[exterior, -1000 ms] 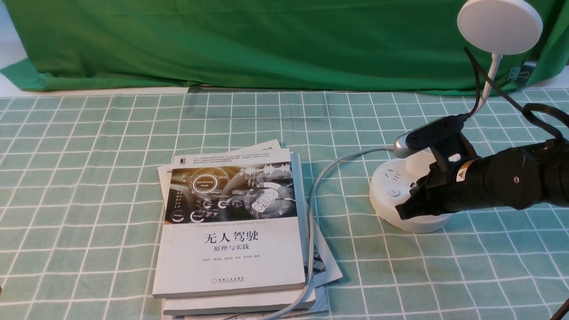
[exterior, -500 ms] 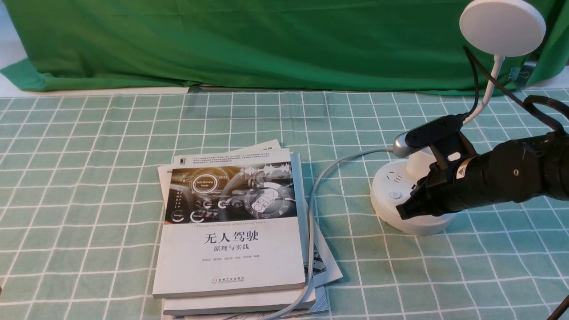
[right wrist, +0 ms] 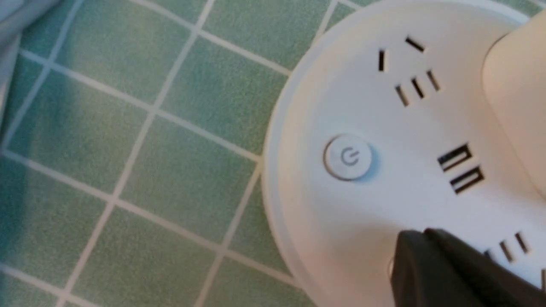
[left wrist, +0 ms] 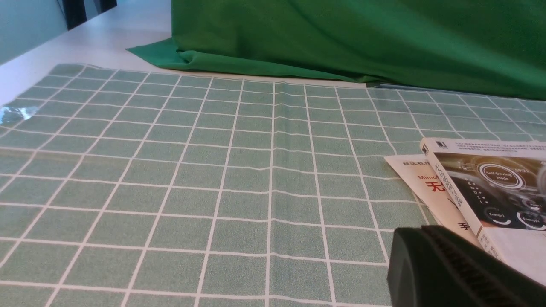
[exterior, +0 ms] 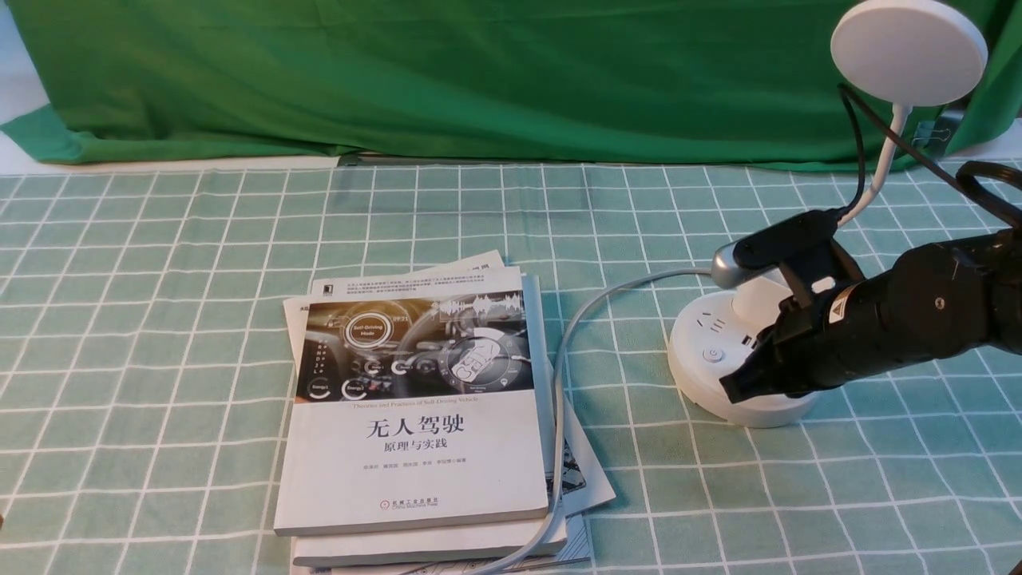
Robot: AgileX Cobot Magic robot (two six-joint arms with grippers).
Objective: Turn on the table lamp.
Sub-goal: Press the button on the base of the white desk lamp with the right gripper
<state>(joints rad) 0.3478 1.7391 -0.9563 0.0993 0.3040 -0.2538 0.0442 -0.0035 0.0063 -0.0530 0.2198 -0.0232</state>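
Observation:
The white table lamp stands at the right of the front view: disc head point(exterior: 909, 52), thin neck point(exterior: 886, 160), cup holder point(exterior: 754, 299) and round base point(exterior: 703, 331). Its grey cord point(exterior: 575, 335) runs along the books. My right gripper point(exterior: 733, 390) is shut and empty, its tip low over the base's near side. In the right wrist view the tip point(right wrist: 411, 245) covers the edge of a small round button, a short way from the power button point(right wrist: 347, 157). My left gripper point(left wrist: 409, 238) is shut and empty over the cloth beside the books.
A stack of books point(exterior: 415, 399) lies in the middle on the green checked tablecloth point(exterior: 160, 319), with the cord along its right edge. A green backdrop cloth point(exterior: 479, 72) hangs along the far edge. The books' corner point(left wrist: 490, 183) also shows in the left wrist view.
The lamp's base and head have shifted a little to the right, and my right gripper has moved with them, to the right and slightly lower. The books have not moved.

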